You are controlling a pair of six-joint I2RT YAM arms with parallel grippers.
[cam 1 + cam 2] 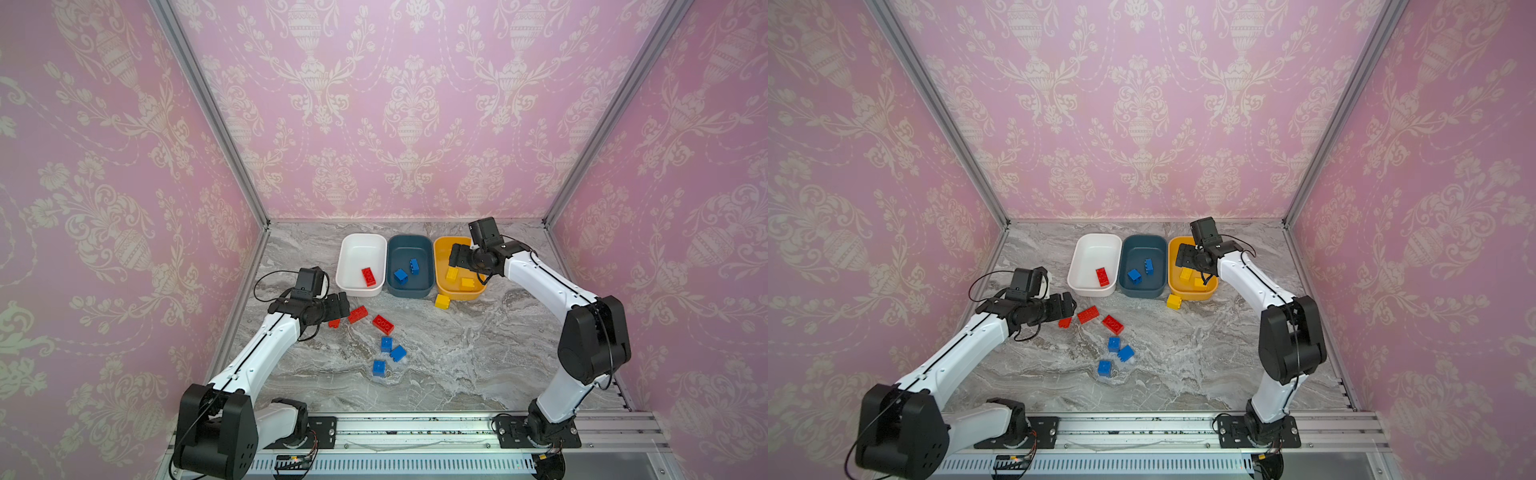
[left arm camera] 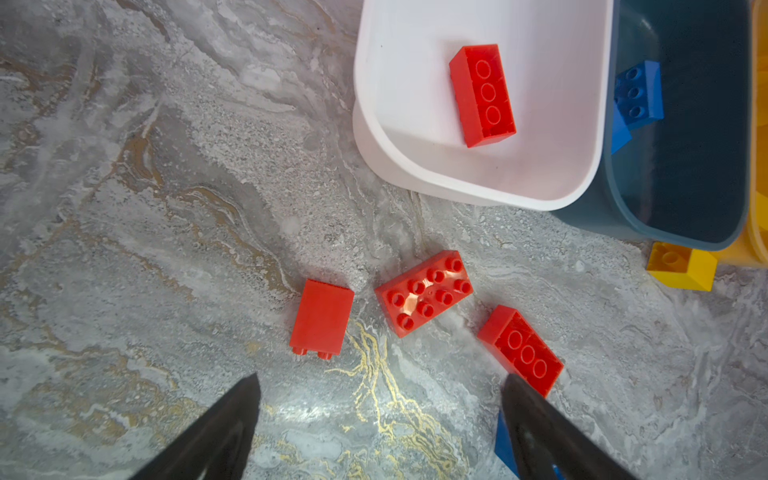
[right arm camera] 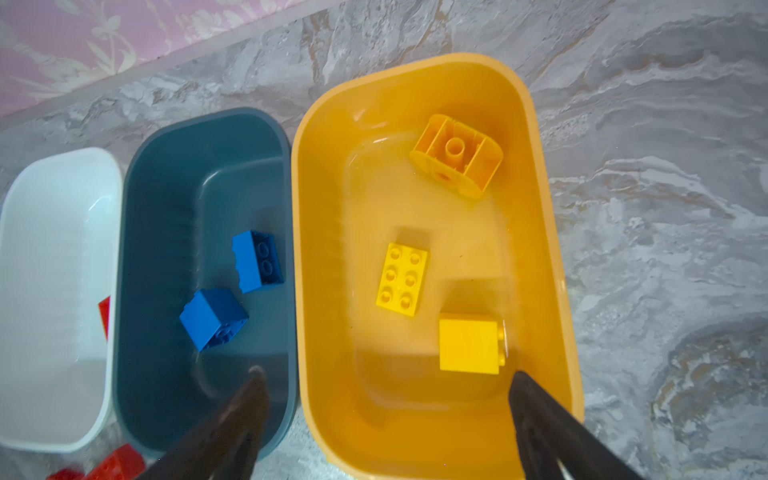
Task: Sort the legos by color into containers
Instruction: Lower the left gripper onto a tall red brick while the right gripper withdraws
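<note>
Three containers stand side by side at the back: white (image 1: 360,251), teal (image 1: 409,249) and yellow-orange (image 1: 441,266). The white one holds a red lego (image 1: 368,276), the teal one two blue legos (image 3: 214,318), the yellow one three yellow pieces (image 3: 402,279), one of them rounded (image 3: 456,156). On the table lie three red legos (image 2: 424,293), three blue legos (image 1: 386,344) and a yellow lego (image 1: 442,301). My left gripper (image 2: 382,376) hangs open just short of the red ones. My right gripper (image 3: 387,373) is open above the yellow container's near end, with nothing between its fingers.
The marble tabletop (image 1: 478,353) is walled in by pink patterned panels at the back and both sides. A metal rail (image 1: 415,424) carrying both arm bases runs along the front edge. The loose yellow lego lies right against the yellow container's front wall.
</note>
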